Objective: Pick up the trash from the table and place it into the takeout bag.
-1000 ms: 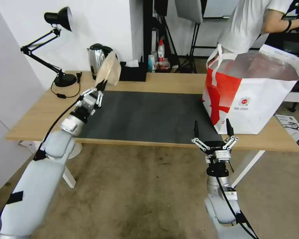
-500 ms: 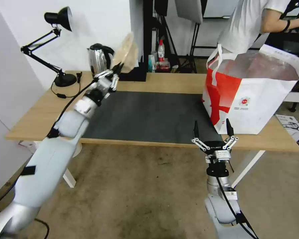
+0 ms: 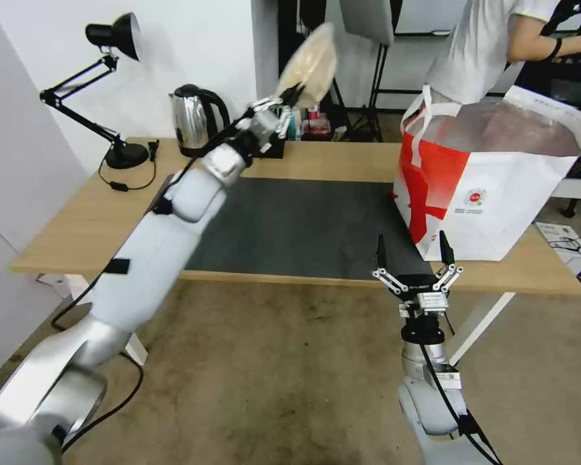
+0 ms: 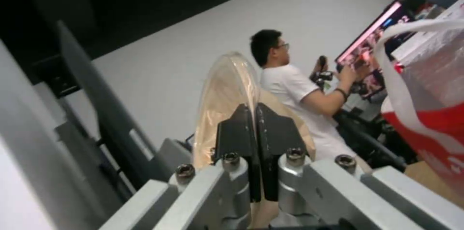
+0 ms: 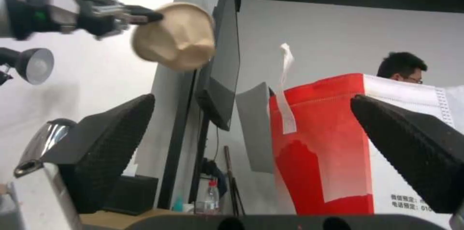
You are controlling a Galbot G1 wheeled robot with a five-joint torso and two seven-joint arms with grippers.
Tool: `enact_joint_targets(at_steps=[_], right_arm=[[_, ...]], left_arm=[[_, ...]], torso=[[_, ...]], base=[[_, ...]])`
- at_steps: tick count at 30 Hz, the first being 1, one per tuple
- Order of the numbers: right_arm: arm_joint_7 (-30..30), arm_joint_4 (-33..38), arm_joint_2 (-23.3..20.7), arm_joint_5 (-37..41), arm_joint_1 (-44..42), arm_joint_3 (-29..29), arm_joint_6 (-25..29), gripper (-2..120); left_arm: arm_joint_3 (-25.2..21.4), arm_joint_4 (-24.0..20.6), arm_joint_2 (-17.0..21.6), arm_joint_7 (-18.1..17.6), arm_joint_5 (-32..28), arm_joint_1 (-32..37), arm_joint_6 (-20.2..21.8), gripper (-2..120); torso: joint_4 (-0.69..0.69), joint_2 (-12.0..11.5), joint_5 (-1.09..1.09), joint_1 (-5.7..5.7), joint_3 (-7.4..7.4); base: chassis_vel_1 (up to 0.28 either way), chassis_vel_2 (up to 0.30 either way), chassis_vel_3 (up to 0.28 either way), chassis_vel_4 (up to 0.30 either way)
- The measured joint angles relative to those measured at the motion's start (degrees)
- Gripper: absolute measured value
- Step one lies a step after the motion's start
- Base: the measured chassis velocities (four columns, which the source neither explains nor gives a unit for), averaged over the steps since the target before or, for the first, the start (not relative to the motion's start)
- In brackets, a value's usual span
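Since a second ago the left arm has swung up and across, carrying the beige paper-like bowl from beside the steel kettle to a spot high above the far edge of the desk, partway toward the takeout bag. Clamped tight on the bowl's rim, the left gripper holds it tilted on edge, its open side turned toward the robot's left. From the left wrist, the two black fingertips press together on the thin rim, and the beige bowl rises beyond them, with the bag's white strap and red side off to one side. From the right wrist, the same bowl hangs in the air higher than the bag's rim and well apart from it.

Down at the near edge of the desk the right gripper is parked, pointing upward with its jaws spread wide and nothing between them, just in front of the bag's lower corner. Standing upright on the robot's right end of the desk, the red-and-white bag has its mouth open and its silver lining showing. A dark grey mat covers the middle of the desk, and a black desk lamp stands at the far left corner.
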Motion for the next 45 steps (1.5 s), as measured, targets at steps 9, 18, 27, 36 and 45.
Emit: enact_joint_targets(at_steps=[9,18,27,36,45], right_arm=[[0.0,0.0,0.0,0.0,0.0,0.0,0.0,100],[0.0,0.0,0.0,0.0,0.0,0.0,0.0,100],[0.0,0.0,0.0,0.0,0.0,0.0,0.0,100],[0.0,0.0,0.0,0.0,0.0,0.0,0.0,100],[0.0,0.0,0.0,0.0,0.0,0.0,0.0,100]], left_arm=[[6.1,7.4,-4.0,0.4,-0.6,-7.7,-1.7,0],[10.6,14.6,-11.3,0.6,-0.4,-13.5,-4.0,0],[14.5,22.6,-17.4,2.0,0.0,-18.0,-8.4,0],[15.3,30.2,-20.4,2.2,0.0,-19.0,-12.4,0],[17.9,32.3,-20.6,1.9,-3.2,-18.1,-12.7,0]], torso=[[0.02,0.0,0.01,0.0,0.0],[0.0,0.0,0.01,0.0,0.0],[0.01,0.0,0.01,0.0,0.0],[0.0,0.0,0.0,0.0,0.0],[0.01,0.0,0.0,-0.01,0.0]], base=[[0.0,0.0,0.0,0.0],[0.0,0.0,0.0,0.0],[0.0,0.0,0.0,0.0],[0.0,0.0,0.0,0.0],[0.0,0.0,0.0,0.0]])
